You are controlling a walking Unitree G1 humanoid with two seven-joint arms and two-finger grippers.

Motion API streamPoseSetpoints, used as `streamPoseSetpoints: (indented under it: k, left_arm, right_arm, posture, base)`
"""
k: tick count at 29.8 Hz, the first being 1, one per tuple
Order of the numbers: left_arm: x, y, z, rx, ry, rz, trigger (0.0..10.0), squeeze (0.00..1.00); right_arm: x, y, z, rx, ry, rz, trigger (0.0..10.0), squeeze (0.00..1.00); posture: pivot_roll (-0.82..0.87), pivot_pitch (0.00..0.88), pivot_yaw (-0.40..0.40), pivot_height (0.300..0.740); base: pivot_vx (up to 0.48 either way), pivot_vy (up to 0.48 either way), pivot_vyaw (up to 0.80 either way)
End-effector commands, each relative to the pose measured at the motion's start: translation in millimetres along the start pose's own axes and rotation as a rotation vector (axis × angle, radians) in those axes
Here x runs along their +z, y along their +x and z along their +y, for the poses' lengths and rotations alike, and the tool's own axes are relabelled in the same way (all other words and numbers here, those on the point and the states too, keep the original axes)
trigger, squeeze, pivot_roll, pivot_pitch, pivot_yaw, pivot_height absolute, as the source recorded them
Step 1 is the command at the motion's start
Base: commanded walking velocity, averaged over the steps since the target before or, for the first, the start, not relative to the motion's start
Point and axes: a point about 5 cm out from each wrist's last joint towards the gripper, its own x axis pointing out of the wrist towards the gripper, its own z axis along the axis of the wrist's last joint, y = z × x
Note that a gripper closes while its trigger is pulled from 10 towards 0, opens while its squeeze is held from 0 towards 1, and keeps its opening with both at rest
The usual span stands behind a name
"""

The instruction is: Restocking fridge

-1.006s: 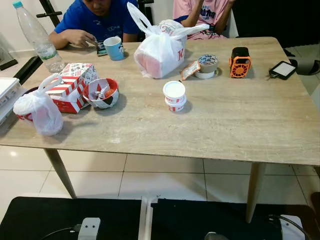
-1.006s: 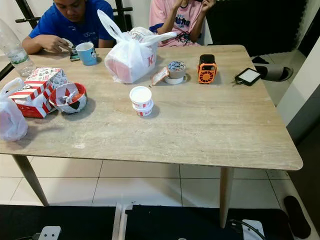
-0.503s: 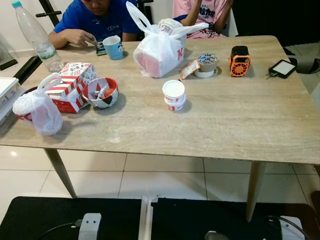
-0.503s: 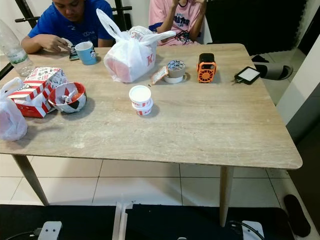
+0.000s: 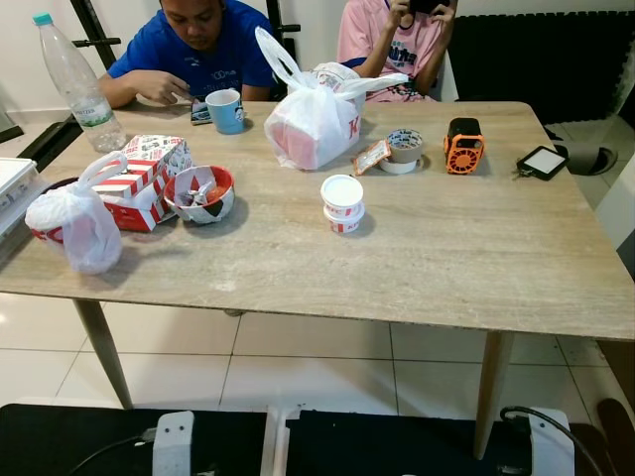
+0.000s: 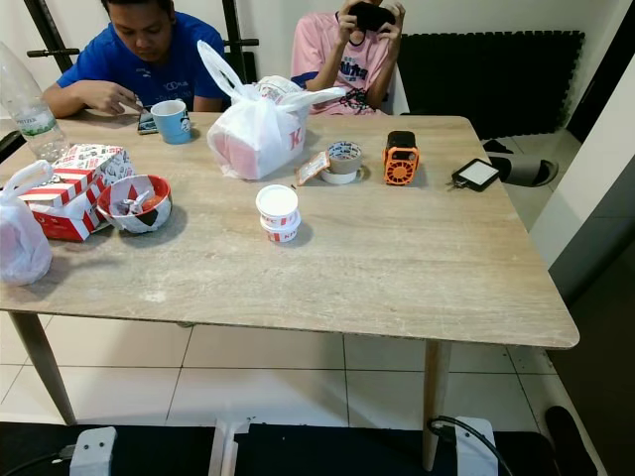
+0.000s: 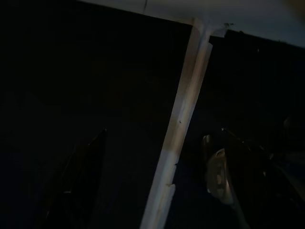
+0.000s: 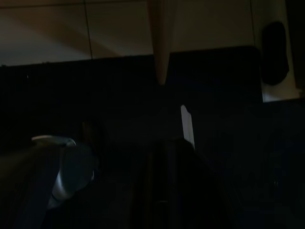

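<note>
- A wooden table (image 5: 437, 258) stands on a tiled floor, carrying the food things; its near edge and near right corner are bare, with open room across the whole right half.
- Two small white tubs (image 5: 342, 203), stacked upright with lids up, stand near the middle of the table, apart from everything else.
- A large white plastic bag (image 5: 313, 119), knotted handles pointing up, sits toward the far edge, just behind the tubs.
- Beside it toward the right: a tape roll (image 5: 404, 151) lying flat, an orange device (image 5: 462, 147) standing upright, and a dark phone (image 5: 543, 162) near the far right corner.
- At the left edge: a smaller white bag (image 5: 74, 220), a red-and-white striped box (image 5: 139, 178) and a red bowl (image 5: 201, 191), close together.
- A clear bottle (image 5: 77, 84) stands upright at the far left corner; a blue cup (image 5: 226, 109) stands at the far edge.
- Two people sit behind the far edge.
- Both wrist views are very dark; a pale strip between the dark floor mats crosses the left one. Whether either gripper's fingers are parted cannot be told.
</note>
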Motion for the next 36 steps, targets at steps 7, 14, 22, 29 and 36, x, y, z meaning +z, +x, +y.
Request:
streamPoseSetpoints:
  k: [7, 14, 22, 29, 36]
  left_arm:
    - [-20.9, -3.6, -4.2, -0.039, -0.036, 0.083, 10.0, 1.00]
    - [-15.2, -2.2, -3.8, -0.044, -0.017, 0.074, 10.0, 1.00]
    - [-3.9, 0.4, -3.0, -0.036, 0.001, 0.053, 10.0, 1.00]
    - [3.5, 2.4, -7.1, -0.065, 0.005, 0.047, 0.0, 0.00]
    - [5.1, 3.2, -9.4, -0.055, -0.012, 0.048, 10.0, 0.00]
  right_arm:
    - [-12.5, -1.8, -7.9, -0.033, 0.016, 0.032, 10.0, 1.00]
    - [-27.0, -4.2, -12.3, -0.049, 0.038, 0.068, 10.0, 1.00]
    - [-29.7, -4.8, -14.9, -0.086, 0.083, 0.073, 10.0, 1.00]
    - [-34.3, -8.2, -39.3, -0.199, 0.115, 0.089, 10.0, 0.00]
    - [-41.7, -11.8, -52.6, -0.256, 0.186, 0.097, 10.0, 0.00]
  posture:
    - [-0.07, 0.000, 0.063, 0.740]
    - [-0.07, 0.000, 0.078, 0.740]
    - [-0.10, 0.000, 0.100, 0.740]
    - [-0.13, 0.000, 0.106, 0.740]
    - [-0.14, 0.000, 0.101, 0.740]
  base:
    - [0.000, 0.000, 0.00]
    - [0.000, 0.000, 0.00]
    - [0.000, 0.000, 0.00]
    - [0.000, 0.000, 0.00]
    - [0.000, 0.000, 0.00]
